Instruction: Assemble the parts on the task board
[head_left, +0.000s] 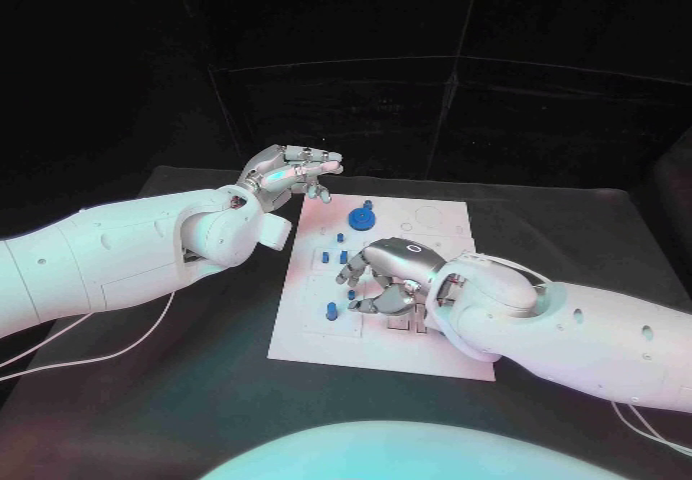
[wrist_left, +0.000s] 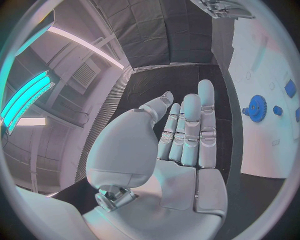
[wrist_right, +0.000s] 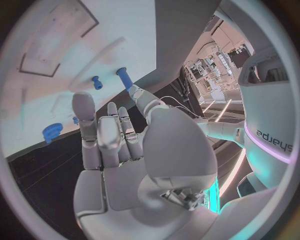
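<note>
Nearest the camera, the right hand (head_left: 387, 282) hangs well above the middle of the task board (head_left: 447, 222), palm down, fingers curled slightly but apart and holding nothing; the right wrist view shows its fingers (wrist_right: 112, 137) loosely together above the white plate with no part between them; the word "sharpa" can be read on the robot's white body in that same view; the task board is a white rectangular plate lying in the middle of the black table (head_left: 173, 400), with faint outlined recesses and circles toward its far right corner; a blue gear-like part (head_left: 362, 214) stands near its far edge, with a small blue part (head_left: 339, 238) just nearer along the left side, another blue part (head_left: 332, 311) nearer the left edge by the right hand, and more small blue pieces partly hidden under that hand; the left hand (head_left: 293, 170) is held over the table just beyond the board's far left corner, fingers slightly bent and close together, gripping nothing; the left wrist view shows its open palm (wrist_left: 181, 150) with the blue gear (wrist_left: 257, 107) and four small blue pieces on the plate beside it; thin white cables (head_left: 87, 355) trail on the table under the left arm.
</note>
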